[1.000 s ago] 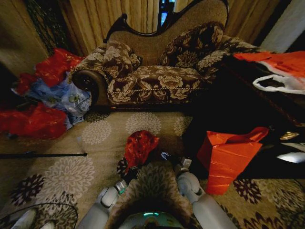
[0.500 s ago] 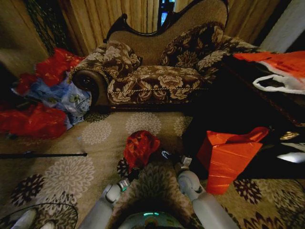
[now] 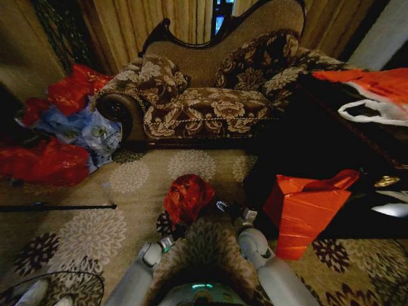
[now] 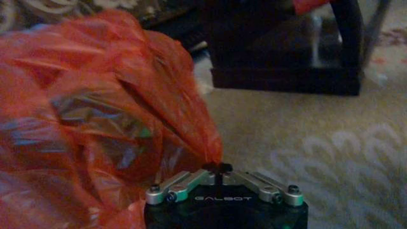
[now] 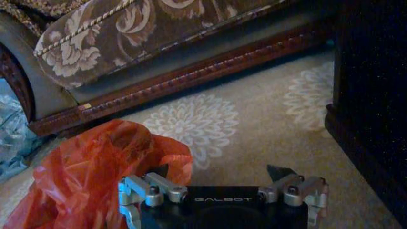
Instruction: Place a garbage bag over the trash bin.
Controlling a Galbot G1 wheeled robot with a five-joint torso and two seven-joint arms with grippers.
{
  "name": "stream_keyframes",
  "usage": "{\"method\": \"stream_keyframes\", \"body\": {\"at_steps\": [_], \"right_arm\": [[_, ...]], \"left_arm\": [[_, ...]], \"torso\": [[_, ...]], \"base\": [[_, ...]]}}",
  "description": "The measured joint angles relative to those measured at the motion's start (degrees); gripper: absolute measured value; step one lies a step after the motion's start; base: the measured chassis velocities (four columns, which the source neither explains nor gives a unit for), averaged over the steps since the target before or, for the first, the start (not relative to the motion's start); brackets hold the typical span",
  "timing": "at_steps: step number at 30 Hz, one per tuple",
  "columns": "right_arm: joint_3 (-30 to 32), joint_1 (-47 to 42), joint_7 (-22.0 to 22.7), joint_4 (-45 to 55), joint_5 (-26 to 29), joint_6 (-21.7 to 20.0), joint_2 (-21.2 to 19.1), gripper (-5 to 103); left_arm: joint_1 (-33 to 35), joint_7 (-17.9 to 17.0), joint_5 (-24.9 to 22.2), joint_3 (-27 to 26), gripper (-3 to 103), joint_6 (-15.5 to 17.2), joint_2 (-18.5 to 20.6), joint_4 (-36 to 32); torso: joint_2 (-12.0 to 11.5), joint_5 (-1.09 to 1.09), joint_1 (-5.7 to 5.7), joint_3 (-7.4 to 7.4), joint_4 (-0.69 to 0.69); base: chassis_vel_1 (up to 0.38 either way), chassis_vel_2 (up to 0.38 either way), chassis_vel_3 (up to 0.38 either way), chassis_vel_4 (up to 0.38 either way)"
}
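Carpet open ahead; left gripper [image 4: 219, 168] pinches garbage bag [image 3: 187, 197] edge.

A floral sofa [image 3: 210, 95] stands well ahead of the grippers, with a patterned cushion [image 3: 162, 78] on its left end; heaped red and blue bags [image 3: 60, 131] lie far off to the left; a stiff orange-red bag [image 3: 303, 213] stands just right of the right gripper, against a dark cabinet [image 3: 319, 150]; flowered carpet [image 3: 95, 223] lies beneath.

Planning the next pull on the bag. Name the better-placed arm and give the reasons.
Probably left: the left hand is shut on the garbage bag. The right hand is open, beside the bag.
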Motion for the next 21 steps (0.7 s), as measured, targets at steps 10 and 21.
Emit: {"method": "stream_keyframes", "body": {"at_steps": [10, 21], "right_arm": [[0.7, -0.4, -0.9, 0.6, -0.1, 0.0, -0.6, 100], [0.6, -1.0, -1.6, 1.8, -1.1, 0.1, -1.0, 100]], "left_arm": [[7.5, -0.7, -13.2, -1.9, 40, -4.8, 3.6, -8.3], [9.8, 1.1, -22.7, -2.4, 78, -6.3, 3.7, -14.1]], "torso": [[0.0, 0.02, 0.0, 0.0, 0.01], [0.0, 0.01, 0.0, 0.0, 0.0]], "base": [[0.0, 0.0, 0.0, 0.0], [0.0, 0.0, 0.0, 0.0]]}}
